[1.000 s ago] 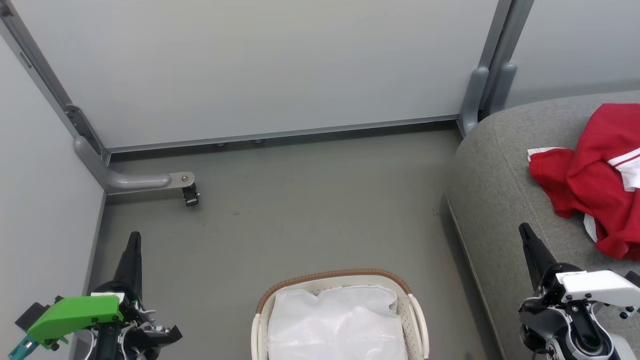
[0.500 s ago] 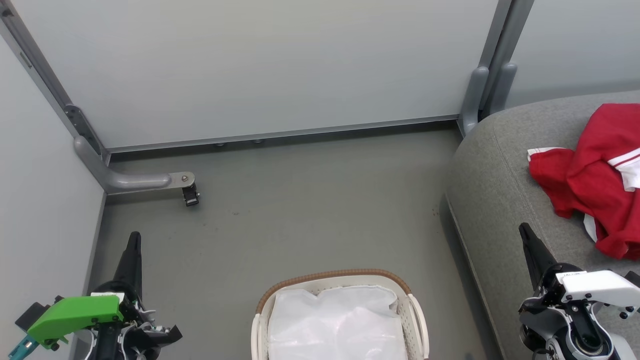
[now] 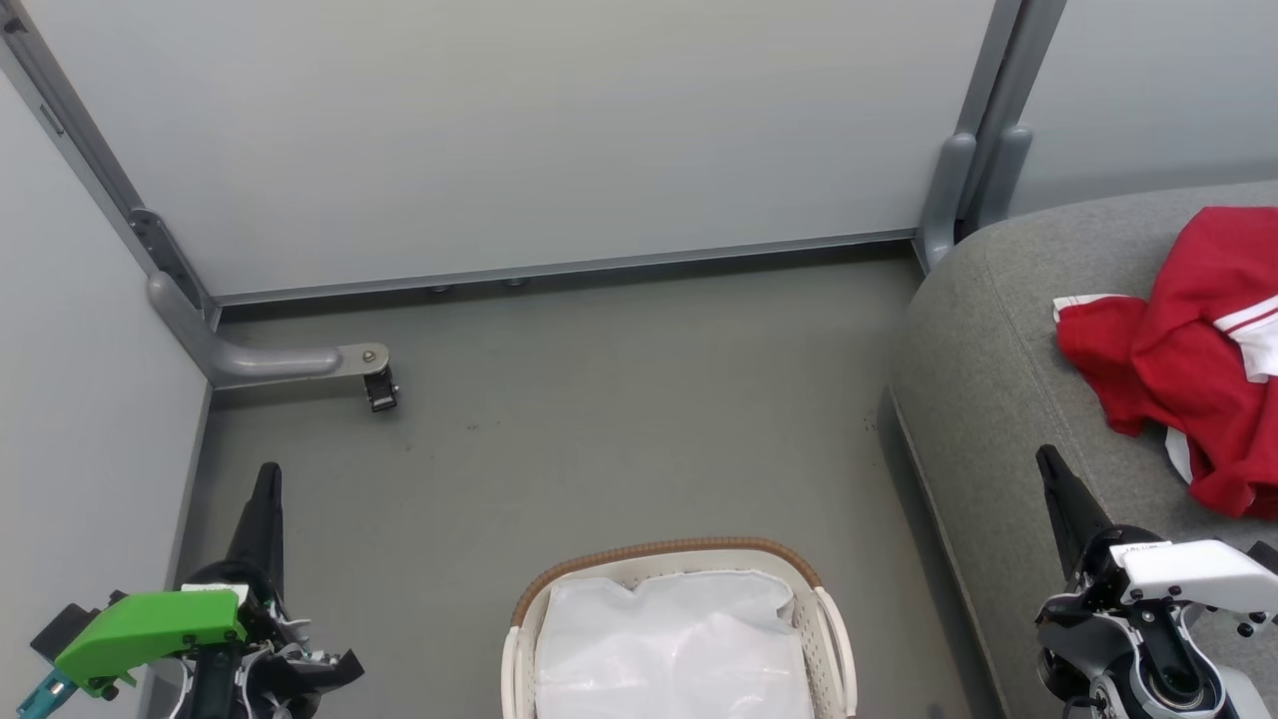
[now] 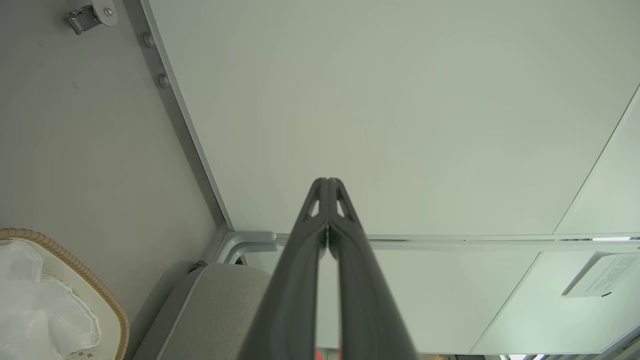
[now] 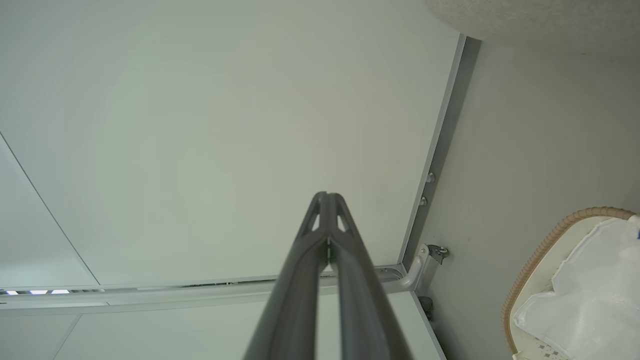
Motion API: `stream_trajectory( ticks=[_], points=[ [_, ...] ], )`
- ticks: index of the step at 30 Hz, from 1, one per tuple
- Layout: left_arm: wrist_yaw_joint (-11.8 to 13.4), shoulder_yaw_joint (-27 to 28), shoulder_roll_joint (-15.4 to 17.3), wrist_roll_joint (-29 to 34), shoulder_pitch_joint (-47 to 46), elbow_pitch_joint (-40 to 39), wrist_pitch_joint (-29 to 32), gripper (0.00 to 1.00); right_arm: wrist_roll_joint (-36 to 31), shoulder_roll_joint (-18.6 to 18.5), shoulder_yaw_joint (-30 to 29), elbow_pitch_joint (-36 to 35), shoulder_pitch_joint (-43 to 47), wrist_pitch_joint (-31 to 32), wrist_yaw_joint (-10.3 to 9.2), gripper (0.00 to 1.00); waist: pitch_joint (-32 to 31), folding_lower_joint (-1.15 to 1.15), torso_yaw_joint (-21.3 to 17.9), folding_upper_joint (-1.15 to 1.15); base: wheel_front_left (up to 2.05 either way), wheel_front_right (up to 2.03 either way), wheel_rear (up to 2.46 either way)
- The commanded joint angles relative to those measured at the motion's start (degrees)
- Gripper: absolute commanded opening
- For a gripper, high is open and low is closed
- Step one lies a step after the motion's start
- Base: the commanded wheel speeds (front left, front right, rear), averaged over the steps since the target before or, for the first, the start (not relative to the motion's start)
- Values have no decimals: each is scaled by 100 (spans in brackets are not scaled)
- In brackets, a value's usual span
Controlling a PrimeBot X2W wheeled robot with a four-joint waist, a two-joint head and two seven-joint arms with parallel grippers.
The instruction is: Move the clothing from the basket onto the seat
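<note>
Red clothing (image 3: 1188,359) lies bunched on the seat (image 3: 998,379); basket (image 3: 659,551) w/ just its white liner (image 3: 679,639) showing. Nothing held: left gripper (image 3: 268,479) & right gripper (image 3: 1046,457) both pinched closed. Risk: another dip snags the liner, not a garment. Wall notice (image 4: 600,272) too blurry to read; no logos legible.

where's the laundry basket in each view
Head view: laundry basket at bottom centre, cut off by the edge.
Left wrist view: basket in the lower left corner.
Right wrist view: basket in the lower right corner.
Shared landmark: the small castor on the partition foot.
</note>
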Motion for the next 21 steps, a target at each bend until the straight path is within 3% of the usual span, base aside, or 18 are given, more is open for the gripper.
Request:
stream_trajectory(
  ticks=[1,21],
  points=[
    [-39,11,35,-21,-68,-15,23,0,18,-16,-11,-14,55,16,0,0,0,0,0,44,0,0,0],
    [-39,11,35,-21,-68,-16,23,0,19,-16,-10,-14,54,15,0,0,0,0,0,44,0,0,0]
  ],
)
